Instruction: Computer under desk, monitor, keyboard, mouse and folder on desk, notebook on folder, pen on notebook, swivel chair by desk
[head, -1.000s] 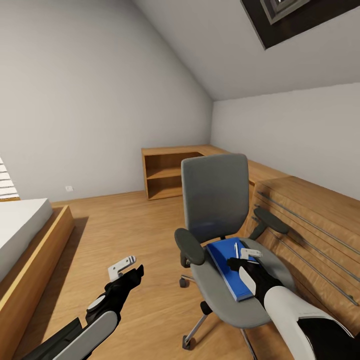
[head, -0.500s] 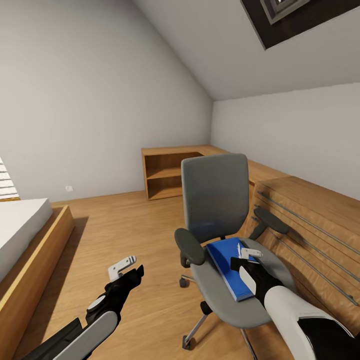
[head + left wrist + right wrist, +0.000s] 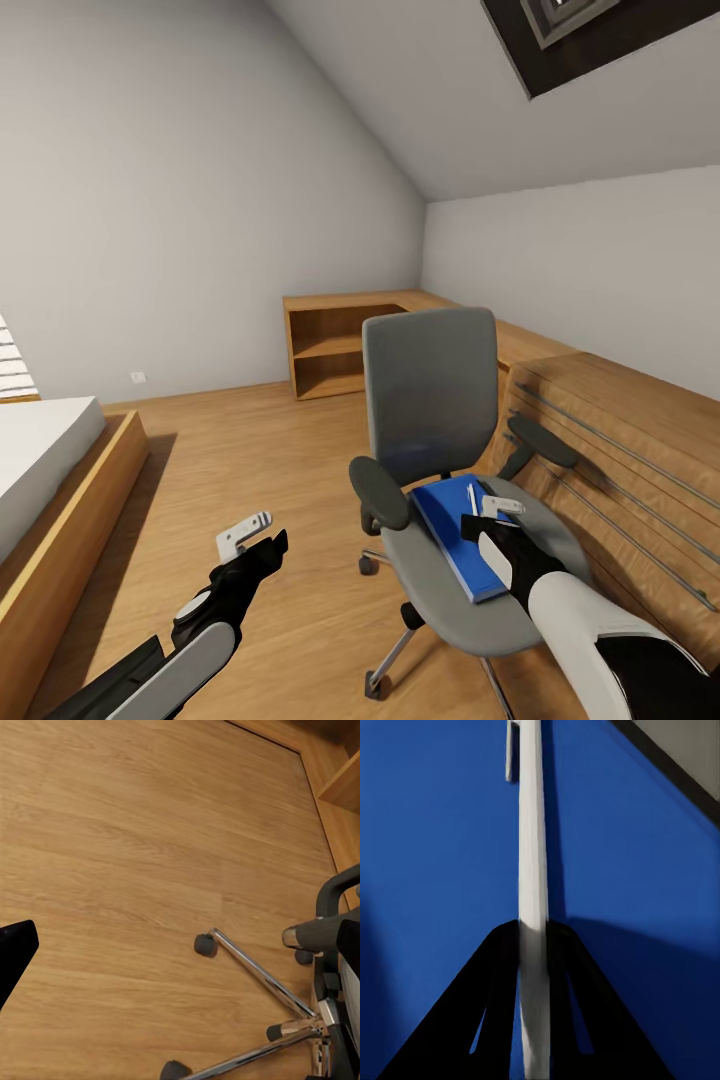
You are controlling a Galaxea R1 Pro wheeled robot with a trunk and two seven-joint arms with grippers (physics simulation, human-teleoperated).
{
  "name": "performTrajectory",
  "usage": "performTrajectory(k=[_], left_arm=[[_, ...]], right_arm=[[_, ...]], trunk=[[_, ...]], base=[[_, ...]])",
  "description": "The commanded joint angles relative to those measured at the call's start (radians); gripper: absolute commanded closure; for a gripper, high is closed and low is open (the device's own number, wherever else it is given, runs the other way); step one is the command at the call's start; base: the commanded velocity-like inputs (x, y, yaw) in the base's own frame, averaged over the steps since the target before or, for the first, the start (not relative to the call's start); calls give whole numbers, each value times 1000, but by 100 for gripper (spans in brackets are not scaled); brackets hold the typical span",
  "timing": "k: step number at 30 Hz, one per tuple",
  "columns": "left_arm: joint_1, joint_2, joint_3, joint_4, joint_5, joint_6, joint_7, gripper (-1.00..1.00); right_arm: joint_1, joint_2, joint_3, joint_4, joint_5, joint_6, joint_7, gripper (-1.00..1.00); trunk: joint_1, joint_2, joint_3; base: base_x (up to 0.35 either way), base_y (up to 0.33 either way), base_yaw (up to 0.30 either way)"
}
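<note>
while the right gripper is closing its two dark fingers on the pen | pen is lying over the folder | folder is sitting on the swivel chair seat | left gripper is hanging over the floor, cannot tell if parted

A: What colour is the swivel chair?

B: Grey back and seat, black armrests, chrome legs with dark castors.

A: And the flat thing on its seat?

B: The folder, bright blue, plain, no pattern. The pen across it is white.

A: The grippers?

B: The right gripper has black fingers; its arm is black with a white sleeve. The left gripper shows black fingers on a black wrist.

A: The room?

B: The floor is honey oak with plank grain, the shelving the same oak, the walls pale grey.
</note>
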Motion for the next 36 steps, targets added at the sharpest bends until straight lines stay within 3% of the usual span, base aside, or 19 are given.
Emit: performTrajectory(k=[1, 10, 26, 30, 36], left_arm=[[-1, 1, -2, -1, 4, -1, 5, -100], [-1, 0, -2, -1, 3, -1, 5, -100], [-1, -2, -3, -1, 3, 0, 5, -100], [-1, -2, -3, -1, 3, 1, 5, -100], [-1, -2, -3, -1, 3, 1, 5, -100]], right_arm=[[1, 0, 1, 11, -16, 5, -5, 100], [0, -1, 0, 10, -16, 5, -5, 100], [1, -2, -1, -9, -13, -3, -6, 100], [13, -3, -2, -118, -13, -1, -10, 100], [121, -4, -4, -335, -14, 18, -16, 100]], trunk=[[0, 0, -1], [0, 0, -1], [-61, 112, 49], [-77, 140, 61], [-100, 182, 80]], base=[[0, 0, 0], [0, 0, 0], [0, 0, 0], [-109, 0, 0], [-313, 0, 0]])
